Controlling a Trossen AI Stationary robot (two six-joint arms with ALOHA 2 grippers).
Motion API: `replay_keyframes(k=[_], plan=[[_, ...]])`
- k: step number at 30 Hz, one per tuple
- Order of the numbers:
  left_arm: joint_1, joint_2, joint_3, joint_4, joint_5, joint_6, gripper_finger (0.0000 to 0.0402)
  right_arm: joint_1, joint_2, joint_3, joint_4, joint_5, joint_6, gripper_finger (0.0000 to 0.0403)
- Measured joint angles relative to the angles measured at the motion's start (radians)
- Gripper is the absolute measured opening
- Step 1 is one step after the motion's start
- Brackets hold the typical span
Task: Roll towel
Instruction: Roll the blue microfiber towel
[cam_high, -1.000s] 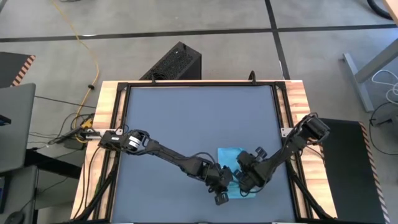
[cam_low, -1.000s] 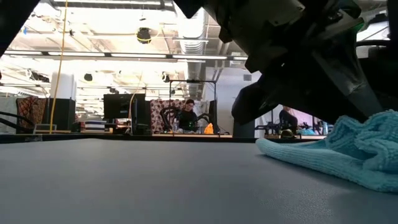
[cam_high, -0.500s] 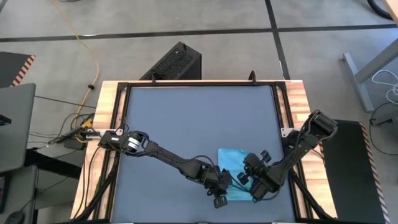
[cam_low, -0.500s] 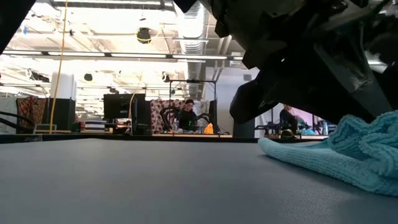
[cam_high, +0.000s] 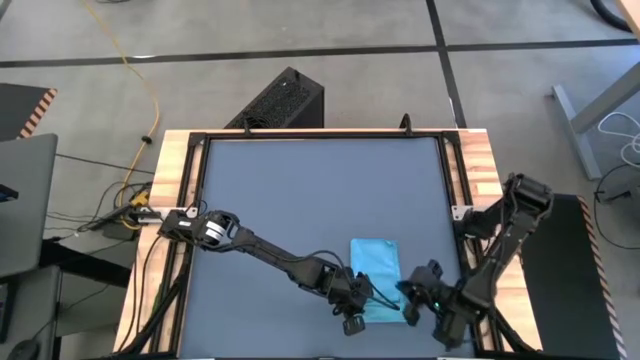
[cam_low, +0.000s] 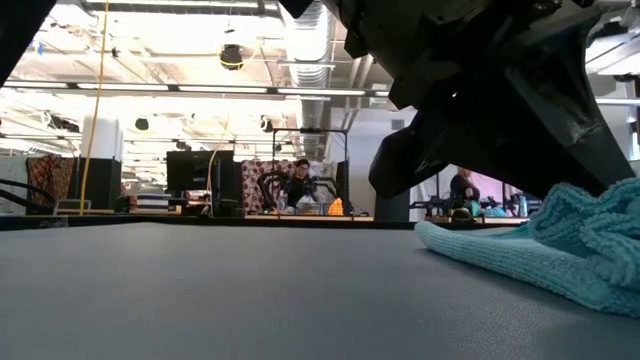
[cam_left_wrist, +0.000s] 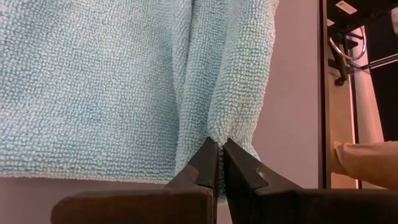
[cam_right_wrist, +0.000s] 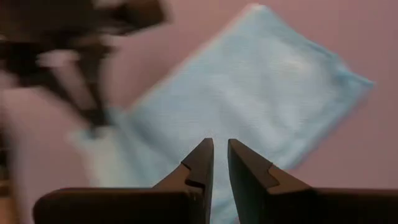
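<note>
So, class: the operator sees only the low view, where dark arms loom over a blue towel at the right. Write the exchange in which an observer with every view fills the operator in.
Operator: Is anything gripping the towel?
Observer: Yes. The left gripper has its jaws shut on a fold at the towel's edge.
Operator: And the right one?
Observer: The right gripper holds no cloth; it hangs above the towel's right side.
Operator: Is it rolled yet?
Observer: No. From above it lies mostly flat, near the table's front edge, right of centre.
</note>
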Motion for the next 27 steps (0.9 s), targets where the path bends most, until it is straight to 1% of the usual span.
replay_keyframes(k=[4, 6, 10, 12, 13, 15, 18, 19, 21, 22, 25, 26, 27], plan=[[0.0, 0.0, 0.0, 0.0, 0.0, 0.0, 0.0, 0.075, 0.0, 0.0, 0.17, 0.113, -0.092, 0.0075], [0.0, 0.0, 0.0, 0.0, 0.0, 0.0, 0.0, 0.105, 0.0, 0.0, 0.252, 0.207, -0.103, 0.0075], [0.0, 0.0, 0.0, 0.0, 0.0, 0.0, 0.0, 0.149, 0.013, 0.001, 0.398, 0.442, -0.074, 0.0075], [0.0, 0.0, 0.0, 0.001, 0.001, 0.004, 0.0, 0.158, 0.017, 0.001, 0.438, 0.515, -0.075, 0.0075], [-0.001, 0.0, 0.0, 0.001, 0.001, 0.005, 0.0, 0.158, 0.017, 0.001, 0.444, 0.527, -0.075, 0.0075], [-0.003, 0.0, 0.0, 0.002, 0.001, 0.005, 0.0, 0.154, 0.017, 0.002, 0.441, 0.507, -0.078, 0.0075], [-0.004, 0.0, 0.0, 0.005, 0.001, 0.005, 0.0, 0.121, 0.018, 0.002, 0.442, 0.393, -0.141, 0.0075], [-0.004, 0.0, 0.0, 0.005, 0.001, 0.005, 0.0, 0.107, 0.018, 0.002, 0.46, 0.369, -0.13, 0.0075], [-0.004, 0.0, 0.0, 0.005, -0.004, 0.005, 0.0, 0.082, 0.018, 0.002, 0.505, 0.35, -0.079, 0.0075], [-0.005, 0.0, 0.0, 0.005, -0.007, 0.004, 0.0, 0.072, 0.018, 0.002, 0.523, 0.353, -0.091, 0.0075], [-0.005, 0.0, 0.0, 0.009, -0.008, 0.003, 0.0, 0.062, 0.017, 0.002, 0.574, 0.348, -0.221, 0.0075], [-0.005, -0.001, 0.0, 0.009, -0.009, -0.002, 0.0, 0.06, 0.015, 0.002, 0.573, 0.322, -0.242, 0.0075], [-0.006, -0.001, 0.0, 0.009, -0.009, -0.006, 0.0, 0.056, 0.014, 0.002, 0.575, 0.273, -0.256, 0.0075]])
